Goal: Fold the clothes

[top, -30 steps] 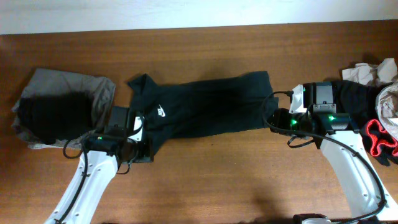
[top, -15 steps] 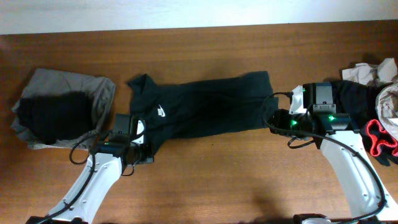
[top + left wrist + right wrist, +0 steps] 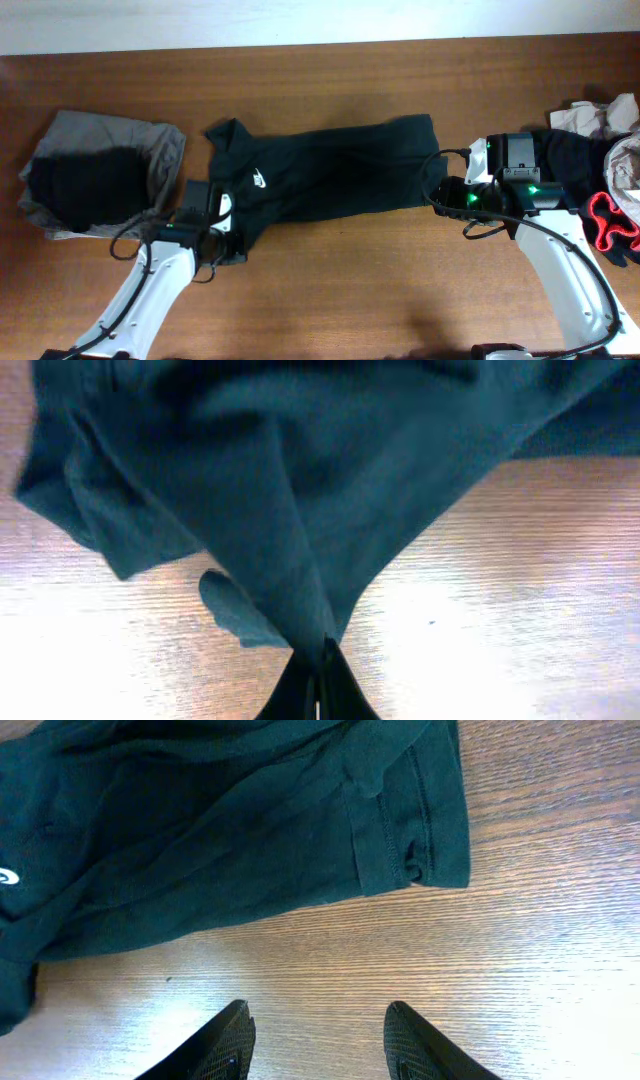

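Well, my left end effector (image 3: 318, 665) is clenched on a pinch of the black T-shirt (image 3: 330, 175) at its lower sleeve side, which I judge is a hold for lifting that edge into a fold. The shirt lies spread across the middle of the table (image 3: 330, 300), logo up. My right end effector (image 3: 318, 1020) hangs released over bare wood just beside the hem corner, holding nothing. A grey and black pile (image 3: 95, 180) sits at the left.

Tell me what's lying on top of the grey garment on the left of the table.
A black garment lies crumpled on the grey garment, covering its middle and near part. Whether anything else lies between them cannot be seen.
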You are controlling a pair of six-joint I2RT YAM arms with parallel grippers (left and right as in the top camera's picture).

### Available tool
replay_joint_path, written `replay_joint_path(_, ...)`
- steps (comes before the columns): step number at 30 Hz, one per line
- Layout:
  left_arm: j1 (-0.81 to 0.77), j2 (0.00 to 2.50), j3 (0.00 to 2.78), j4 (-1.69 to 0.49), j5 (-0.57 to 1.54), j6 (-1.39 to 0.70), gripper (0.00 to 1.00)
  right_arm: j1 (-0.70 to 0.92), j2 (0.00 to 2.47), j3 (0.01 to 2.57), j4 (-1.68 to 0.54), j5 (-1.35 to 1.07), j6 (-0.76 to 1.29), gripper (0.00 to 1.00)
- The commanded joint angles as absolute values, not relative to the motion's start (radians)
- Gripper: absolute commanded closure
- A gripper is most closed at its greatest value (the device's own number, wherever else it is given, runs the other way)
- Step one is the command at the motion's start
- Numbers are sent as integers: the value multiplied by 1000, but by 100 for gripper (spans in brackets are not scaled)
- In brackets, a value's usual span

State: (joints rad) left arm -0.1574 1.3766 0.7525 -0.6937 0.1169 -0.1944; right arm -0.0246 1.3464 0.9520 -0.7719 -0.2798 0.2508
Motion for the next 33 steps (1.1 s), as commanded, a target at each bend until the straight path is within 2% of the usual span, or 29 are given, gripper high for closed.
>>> replay_joint_path(1, -154, 1365, 856, -735, 135, -159, 99, -26, 1346, 960, -771, -250, 240, 53)
replay_joint_path(6, -154, 1362, 944, -730, 133, -121, 100, -26, 1346, 960, -770, -249, 239, 53)
replay_joint_path(16, -154, 1415, 953, -504, -28, -118, 99, -26, 1347, 960, -770, -249, 239, 53)
replay_joint_path(25, -154, 1579, 953, -394, -133, -118, 99, -26, 1347, 960, -772, -249, 240, 53)
replay_joint_path(33, -139, 1619, 958, -269, -140, -115, 100, -26, 1347, 959, -771, -249, 239, 53)
